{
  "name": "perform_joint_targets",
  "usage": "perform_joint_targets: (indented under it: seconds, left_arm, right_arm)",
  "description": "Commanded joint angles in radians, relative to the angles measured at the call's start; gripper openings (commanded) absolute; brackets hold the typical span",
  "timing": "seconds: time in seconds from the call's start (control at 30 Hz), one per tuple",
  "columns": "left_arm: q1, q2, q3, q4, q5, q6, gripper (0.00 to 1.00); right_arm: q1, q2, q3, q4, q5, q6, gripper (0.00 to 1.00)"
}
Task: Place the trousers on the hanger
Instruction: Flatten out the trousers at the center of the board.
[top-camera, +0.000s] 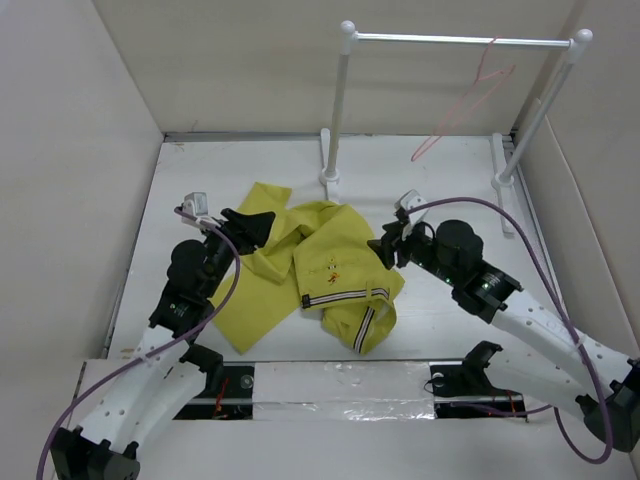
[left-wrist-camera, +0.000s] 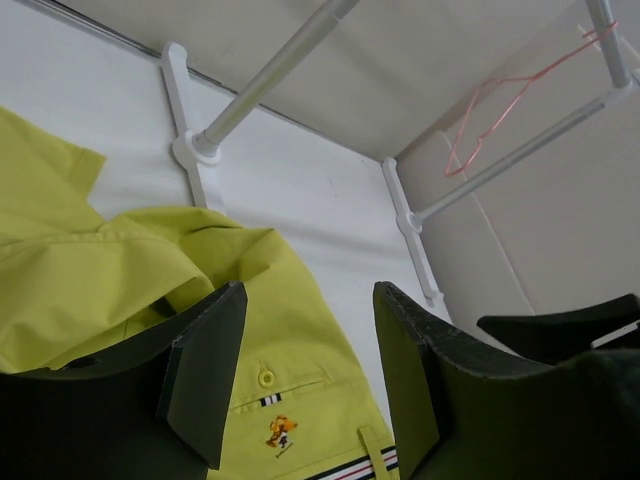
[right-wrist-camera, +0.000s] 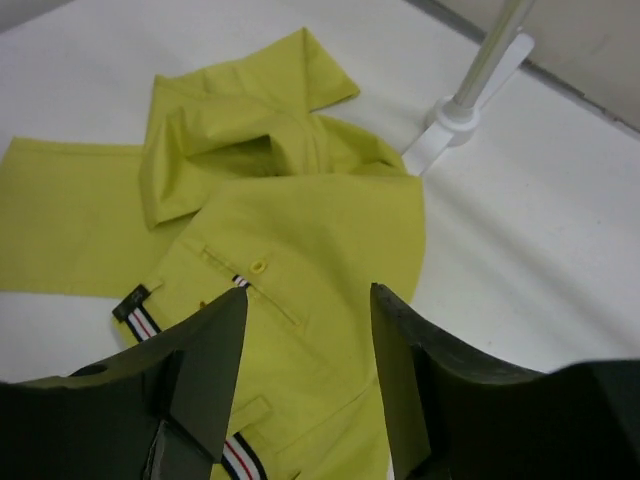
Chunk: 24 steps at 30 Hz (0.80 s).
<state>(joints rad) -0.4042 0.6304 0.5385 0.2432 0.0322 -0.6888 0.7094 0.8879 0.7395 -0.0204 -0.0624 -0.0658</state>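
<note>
The yellow trousers (top-camera: 320, 270) lie crumpled on the white table, striped waistband toward the front, small red-orange logo on top. They also show in the left wrist view (left-wrist-camera: 120, 270) and in the right wrist view (right-wrist-camera: 300, 240). The pink wire hanger (top-camera: 462, 105) hangs by its hook from the rail at the back right; it also shows in the left wrist view (left-wrist-camera: 500, 105). My left gripper (top-camera: 250, 228) is open and empty over the trousers' left side. My right gripper (top-camera: 388, 247) is open and empty over their right edge.
A white-posted rail frame (top-camera: 455, 40) stands at the back, with its feet (top-camera: 330, 180) on the table. Beige walls close in the left, back and right sides. A taped strip (top-camera: 340, 380) runs along the front edge between the arm bases.
</note>
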Motion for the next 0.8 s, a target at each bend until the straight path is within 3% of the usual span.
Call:
perform_joint_targets:
  seconds: [0.0,0.03,0.07,0.1,0.13,0.3,0.43,0.5,0.53,0.63,0.77]
  left_arm:
    - [0.001,-0.02,-0.002,0.027,-0.06,0.002,0.51]
    - [0.001,-0.024,-0.002,0.021,-0.069,0.0,0.51]
    - [0.001,-0.024,-0.003,0.019,-0.084,-0.009,0.5]
    - [0.001,-0.024,-0.003,0.019,-0.092,-0.012,0.48]
    - [0.001,-0.023,0.001,0.004,-0.1,-0.015,0.46]
    - [0.001,-0.017,-0.018,-0.087,-0.163,-0.038,0.19]
    - [0.001,-0.018,-0.024,-0.212,-0.236,-0.057,0.11]
    - [0.001,-0.024,-0.043,-0.235,-0.27,-0.075,0.11]
    - [0.001,-0.028,-0.06,-0.255,-0.276,-0.081,0.12]
    - [0.001,-0.018,-0.083,-0.329,-0.313,-0.118,0.24]
    - [0.001,-0.003,-0.138,-0.312,-0.29,-0.137,0.4]
  right_arm:
    - [0.048,0.019,0.055,-0.016,-0.019,-0.063,0.59]
    - [0.059,0.029,0.067,-0.016,-0.014,-0.071,0.4]
    - [0.083,0.051,0.076,-0.024,0.004,-0.078,0.1]
    - [0.097,0.051,0.086,-0.027,0.004,-0.078,0.1]
    - [0.111,0.075,0.095,-0.029,0.022,-0.078,0.0]
    - [0.219,0.167,0.141,-0.042,0.133,-0.106,0.0]
    - [0.289,0.262,0.166,-0.018,0.174,-0.118,0.0]
    - [0.314,0.34,0.185,-0.018,0.208,-0.135,0.05]
    - [0.323,0.368,0.213,-0.019,0.219,-0.14,0.2]
    - [0.35,0.468,0.254,0.005,0.197,-0.154,0.53]
    - [0.4,0.591,0.314,-0.004,0.216,-0.17,0.61]
